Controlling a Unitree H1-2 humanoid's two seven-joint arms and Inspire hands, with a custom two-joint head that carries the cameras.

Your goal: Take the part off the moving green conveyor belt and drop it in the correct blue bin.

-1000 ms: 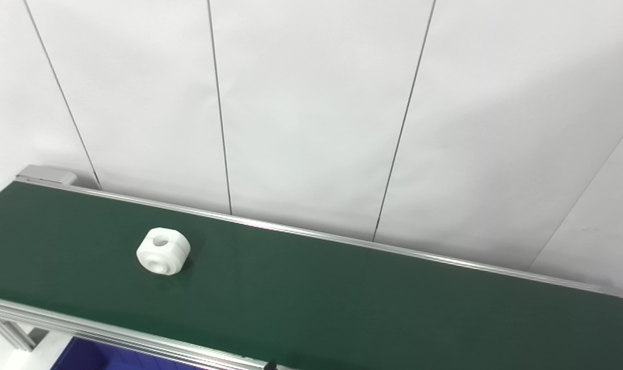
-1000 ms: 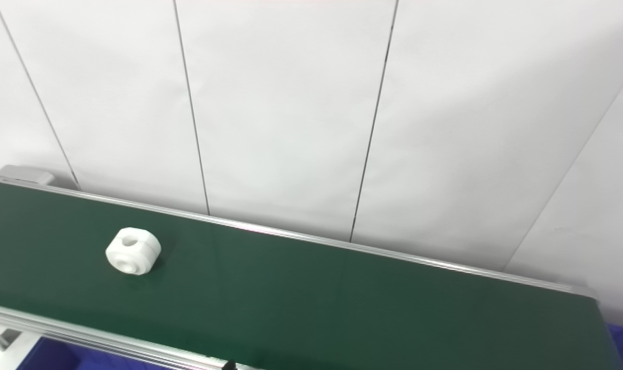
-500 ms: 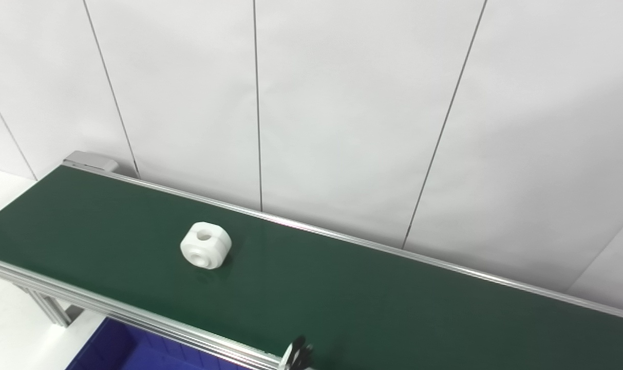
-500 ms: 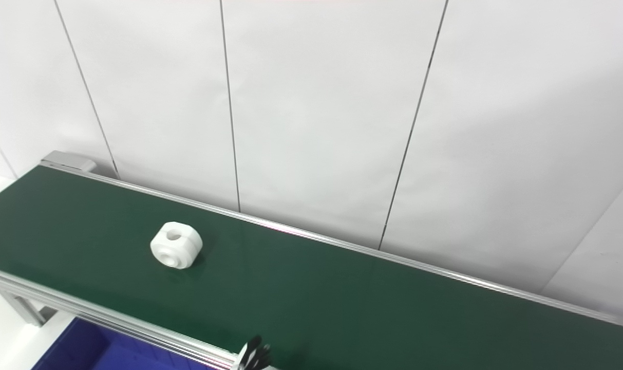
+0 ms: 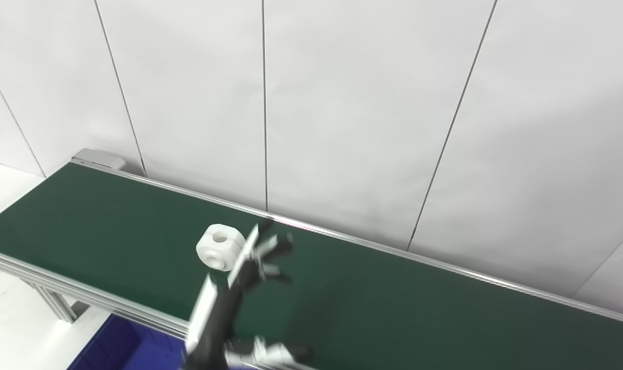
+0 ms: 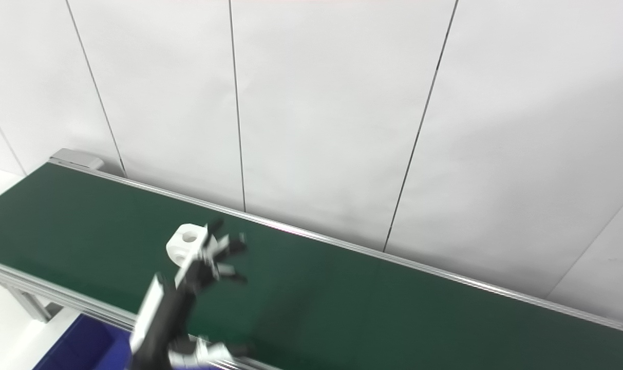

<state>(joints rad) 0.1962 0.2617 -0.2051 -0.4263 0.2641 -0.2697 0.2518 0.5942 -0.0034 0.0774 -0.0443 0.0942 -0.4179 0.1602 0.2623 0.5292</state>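
Note:
A white round part (image 5: pixel 218 246) with a hole through its top lies on the green conveyor belt (image 5: pixel 403 303), left of the middle. My left hand (image 5: pixel 229 303) reaches up from the bottom edge, blurred by motion. It is open, its fingers (image 5: pixel 268 253) spread just right of the part and close to it. In the right eye view the fingers (image 6: pixel 216 257) overlap the part's (image 6: pixel 184 241) right edge. I cannot tell if they touch it. The thumb (image 5: pixel 283 353) sticks out low near the belt's front rail. My right hand is out of sight.
A blue bin (image 5: pixel 121 344) sits below the belt's front rail at the lower left. A white panelled wall stands right behind the belt. The belt's left end (image 5: pixel 98 158) has a grey cap, with white floor beyond it.
The left hand has shot up from the bottom edge over the belt to beside the part. The part has ridden a little to the right. The camera has panned left.

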